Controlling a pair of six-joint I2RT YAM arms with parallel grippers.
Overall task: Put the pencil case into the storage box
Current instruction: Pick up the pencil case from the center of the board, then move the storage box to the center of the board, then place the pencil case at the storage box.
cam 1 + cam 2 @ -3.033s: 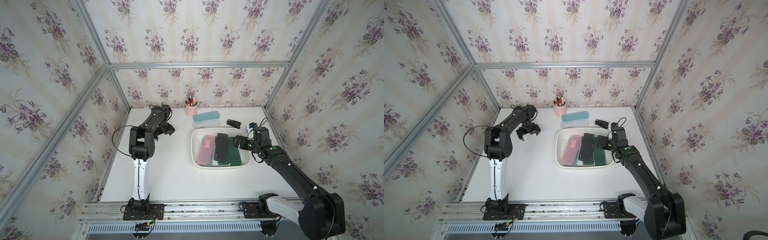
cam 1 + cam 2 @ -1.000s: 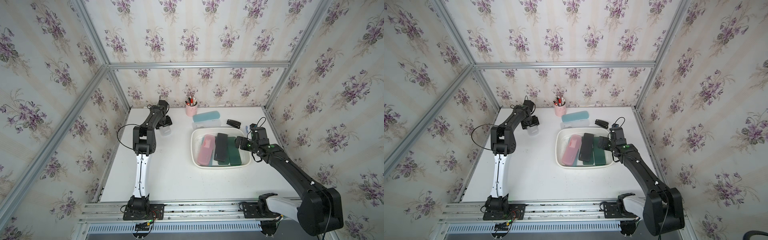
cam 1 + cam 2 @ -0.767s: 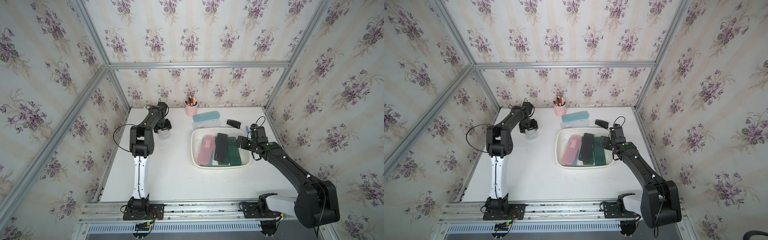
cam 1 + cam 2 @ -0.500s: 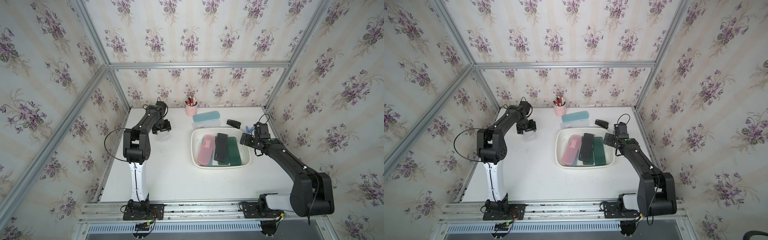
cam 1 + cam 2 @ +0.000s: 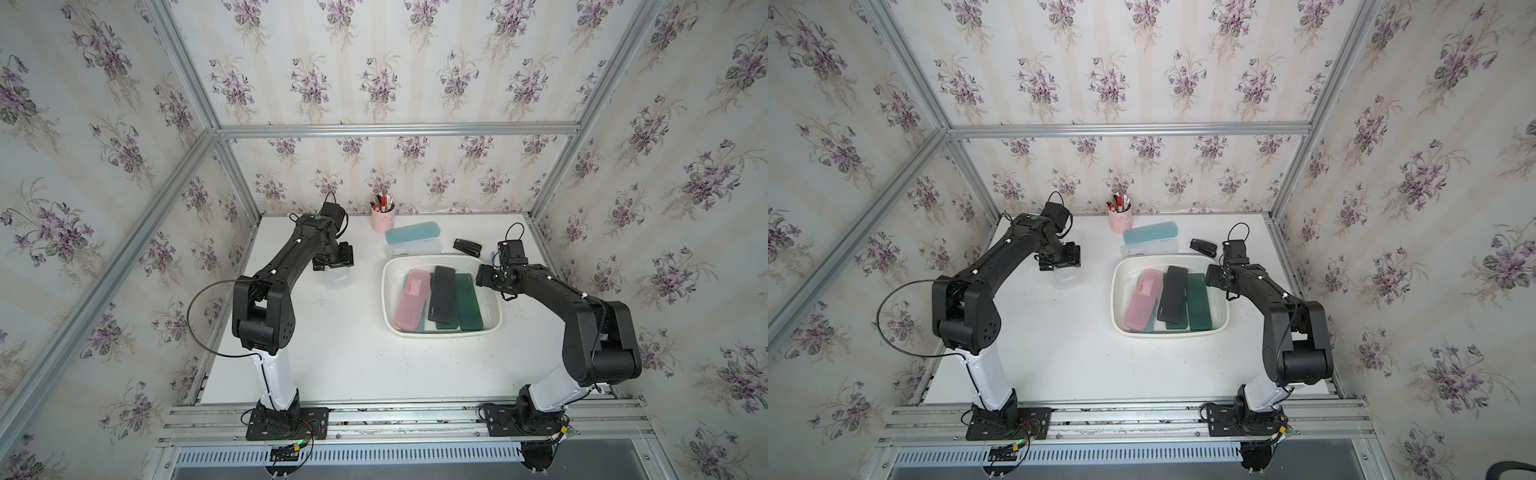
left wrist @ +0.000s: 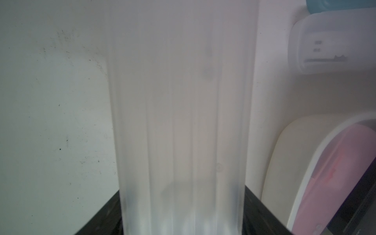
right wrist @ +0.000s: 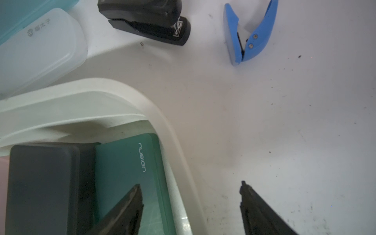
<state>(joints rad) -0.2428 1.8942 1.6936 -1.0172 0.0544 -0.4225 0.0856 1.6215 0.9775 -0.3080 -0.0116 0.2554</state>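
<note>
1. While its jaws are clamping tight on the frosted pencil case (image 6: 181,101), the left gripper (image 5: 335,266) is holding it over the table (image 5: 332,353), well to the left of the storage box (image 5: 390,307); whether it is clear of the surface I cannot tell.
2. That case is filling the middle of the left wrist view, fingers (image 6: 105,223) showing at its near end.
3. The right gripper (image 7: 190,184) is hanging empty, jaws spread apart, one over the dark green case (image 7: 126,162) inside the box, one over bare table.
4. A pink case (image 5: 411,301) and a black case (image 5: 441,293) are lying beside the green one in the box.
5. Behind the box, a teal case (image 5: 411,232) and a second frosted case (image 5: 411,249) are lying together.
</note>
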